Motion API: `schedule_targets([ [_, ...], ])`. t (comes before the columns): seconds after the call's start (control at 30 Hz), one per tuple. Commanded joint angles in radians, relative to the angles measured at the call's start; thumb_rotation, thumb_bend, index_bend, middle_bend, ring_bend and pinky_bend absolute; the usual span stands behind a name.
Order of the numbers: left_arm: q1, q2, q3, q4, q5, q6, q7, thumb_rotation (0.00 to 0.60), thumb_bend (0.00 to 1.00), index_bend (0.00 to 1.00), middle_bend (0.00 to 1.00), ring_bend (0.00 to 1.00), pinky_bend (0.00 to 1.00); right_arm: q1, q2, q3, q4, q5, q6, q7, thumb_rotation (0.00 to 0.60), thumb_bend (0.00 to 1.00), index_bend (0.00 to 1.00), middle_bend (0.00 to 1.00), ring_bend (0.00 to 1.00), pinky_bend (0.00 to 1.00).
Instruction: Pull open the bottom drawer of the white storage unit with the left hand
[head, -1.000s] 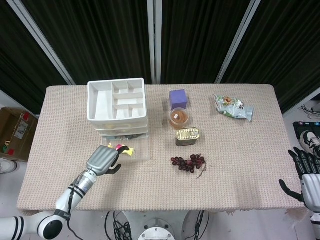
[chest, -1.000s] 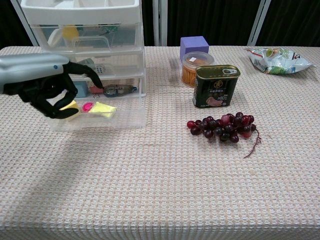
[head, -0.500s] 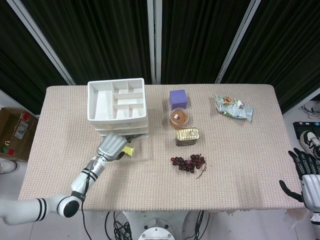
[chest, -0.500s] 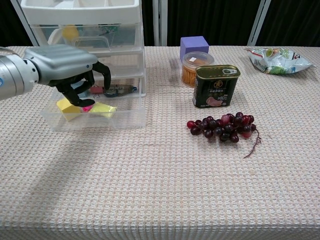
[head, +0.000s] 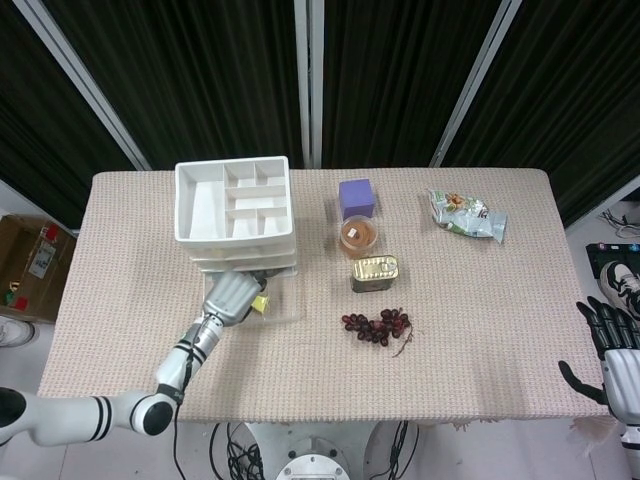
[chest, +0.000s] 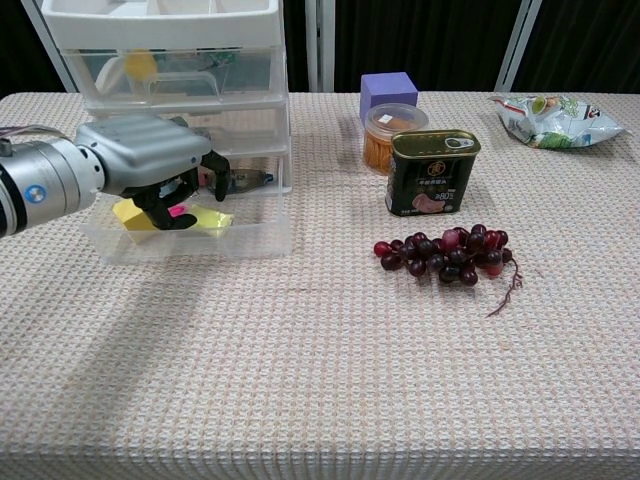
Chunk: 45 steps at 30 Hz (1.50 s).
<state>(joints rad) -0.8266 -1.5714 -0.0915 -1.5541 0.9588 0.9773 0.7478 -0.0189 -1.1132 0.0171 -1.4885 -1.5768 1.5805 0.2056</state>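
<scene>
The bottom drawer (chest: 190, 240) of the storage unit (head: 236, 213) is already pulled out; our left hand (chest: 150, 165), fingers curled inside it, is reaching down at the yellow and pink items.

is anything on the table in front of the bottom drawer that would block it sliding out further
Nothing visible. The bottom drawer is already partly out with the left hand over it, and the cloth in front is bare; the grapes lie off to the side.

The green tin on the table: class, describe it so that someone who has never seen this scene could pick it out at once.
Start at the white storage unit on the table's left side and look right to the group of food items beside it. The green tin stands between the orange-filled tub behind it and the dark grapes in front. It alone is dark green metal with a gold pull-tab lid.
</scene>
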Motion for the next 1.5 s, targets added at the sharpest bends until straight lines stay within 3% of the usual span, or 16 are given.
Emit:
schedule_targets([
  [0.03, -0.007, -0.015, 0.002, 0.013, -0.022, 0.003, 0.017, 0.600, 0.29, 0.38, 0.79, 0.89, 1.00, -0.001, 0.000, 0.000, 0.001, 0.001, 0.000, 0.001, 0.600, 0.21, 0.00, 0.01, 0.00, 0.00],
  [0.63, -0.050, -0.030, 0.003, 0.050, -0.101, -0.032, 0.042, 0.600, 0.28, 0.43, 0.79, 0.89, 1.00, 0.004, -0.006, 0.004, 0.014, 0.013, -0.017, 0.009, 0.600, 0.21, 0.00, 0.01, 0.00, 0.00],
  [1.0, -0.059, -0.030, 0.001, 0.061, -0.095, -0.033, 0.007, 0.600, 0.32, 0.58, 0.80, 0.90, 1.00, 0.007, -0.009, 0.006, 0.023, 0.019, -0.025, 0.018, 0.600, 0.21, 0.00, 0.01, 0.00, 0.00],
  [1.27, -0.036, 0.013, -0.006, 0.006, -0.048, 0.010, -0.049, 0.600, 0.37, 0.60, 0.80, 0.90, 1.00, 0.007, -0.008, 0.007, 0.024, 0.016, -0.022, 0.019, 0.600, 0.21, 0.00, 0.01, 0.00, 0.00],
  [1.5, 0.010, 0.096, -0.001, -0.112, 0.025, 0.099, -0.080, 0.600, 0.37, 0.59, 0.80, 0.90, 1.00, 0.011, -0.005, 0.008, 0.017, 0.009, -0.021, 0.014, 0.600, 0.21, 0.00, 0.01, 0.00, 0.00],
])
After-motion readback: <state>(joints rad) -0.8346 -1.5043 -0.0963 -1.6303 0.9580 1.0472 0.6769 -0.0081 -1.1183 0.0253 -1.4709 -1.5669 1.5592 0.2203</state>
